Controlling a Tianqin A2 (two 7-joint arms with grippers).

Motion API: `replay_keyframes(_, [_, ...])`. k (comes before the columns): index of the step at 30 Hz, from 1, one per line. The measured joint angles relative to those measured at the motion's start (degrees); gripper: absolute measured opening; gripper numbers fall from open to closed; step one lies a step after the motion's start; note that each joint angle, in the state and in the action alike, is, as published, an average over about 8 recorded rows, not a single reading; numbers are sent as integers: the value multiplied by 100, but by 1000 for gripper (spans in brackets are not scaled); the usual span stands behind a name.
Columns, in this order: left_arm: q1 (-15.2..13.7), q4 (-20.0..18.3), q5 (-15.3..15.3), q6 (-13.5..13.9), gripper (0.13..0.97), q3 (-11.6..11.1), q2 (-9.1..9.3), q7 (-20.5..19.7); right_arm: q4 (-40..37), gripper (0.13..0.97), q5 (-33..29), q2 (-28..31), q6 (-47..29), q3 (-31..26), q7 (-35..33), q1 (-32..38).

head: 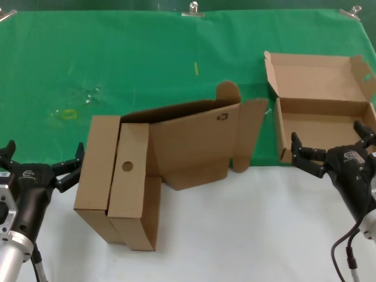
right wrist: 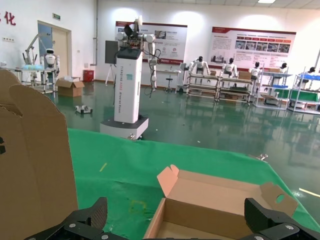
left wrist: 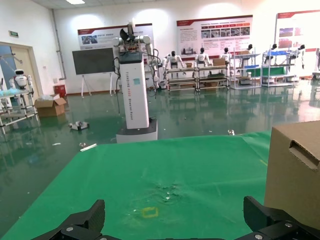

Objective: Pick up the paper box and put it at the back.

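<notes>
The paper box [head: 320, 103] lies open at the right on the green cloth, lid folded back with small side flaps. My right gripper [head: 330, 141] is open at the box's near edge, well above its front wall, holding nothing. In the right wrist view the box tray [right wrist: 220, 200] lies just beyond the open gripper [right wrist: 176, 212]. My left gripper [head: 44, 150] is open and empty at the near left, beside the standing box with a round hole [head: 126, 176].
A larger cardboard lid with a rounded tab and recycling mark [head: 200, 141] stands in the middle, open and joined to the standing box, which also shows in the left wrist view [left wrist: 295, 170]. Green cloth [head: 117, 64] covers the back of the table; white surface [head: 235, 235] is in front.
</notes>
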Motion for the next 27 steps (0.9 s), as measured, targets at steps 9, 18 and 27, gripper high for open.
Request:
replay_keyframes(9, [0, 0, 0, 0, 966, 0, 0, 0, 0, 966, 0, 0, 0, 0, 0, 0])
replay_keyframes(18, [0, 0, 0, 0, 966, 0, 0, 0, 0, 966, 0, 0, 0, 0, 0, 0])
replay_keyframes(27, [0, 0, 0, 0, 966, 0, 0, 0, 0, 966, 0, 0, 0, 0, 0, 0])
